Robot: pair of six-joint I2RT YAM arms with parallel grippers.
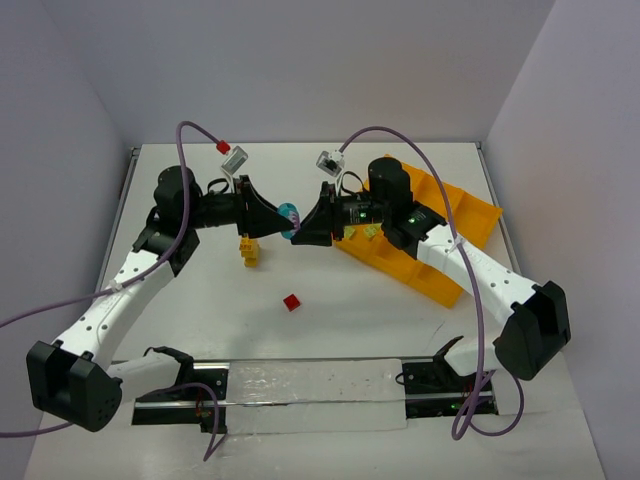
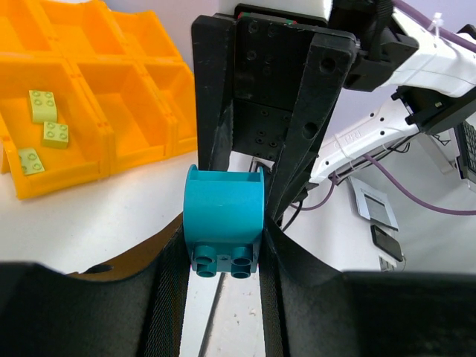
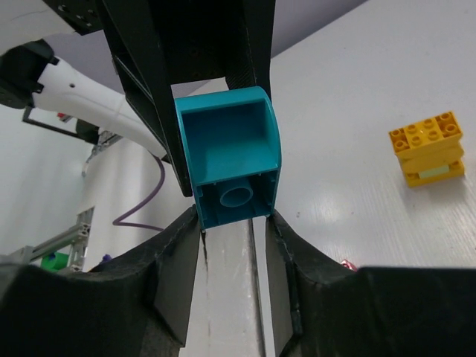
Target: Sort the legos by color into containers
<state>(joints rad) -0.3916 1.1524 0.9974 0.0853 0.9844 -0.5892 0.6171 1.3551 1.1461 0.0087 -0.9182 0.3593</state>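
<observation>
A teal-blue lego (image 1: 290, 214) hangs above the table's middle between both grippers. My left gripper (image 2: 223, 249) is shut on its stud end (image 2: 223, 216). My right gripper (image 3: 232, 219) is shut with its fingertips on the hollow end (image 3: 230, 163). The two grippers meet nose to nose, left (image 1: 280, 216) and right (image 1: 299, 226). A yellow lego stack (image 1: 248, 250) stands on the table below them and also shows in the right wrist view (image 3: 430, 147). A red lego (image 1: 291, 302) lies nearer the arms. The orange-yellow tray (image 1: 447, 280) lies at the right; one compartment holds three light green legos (image 2: 44, 105).
A red cable connector (image 1: 222, 146) hangs on the left arm's purple cable. A rail with a white sheet (image 1: 310, 395) runs along the near edge. The tray's other compartments (image 2: 126, 89) seen from the left wrist are bare.
</observation>
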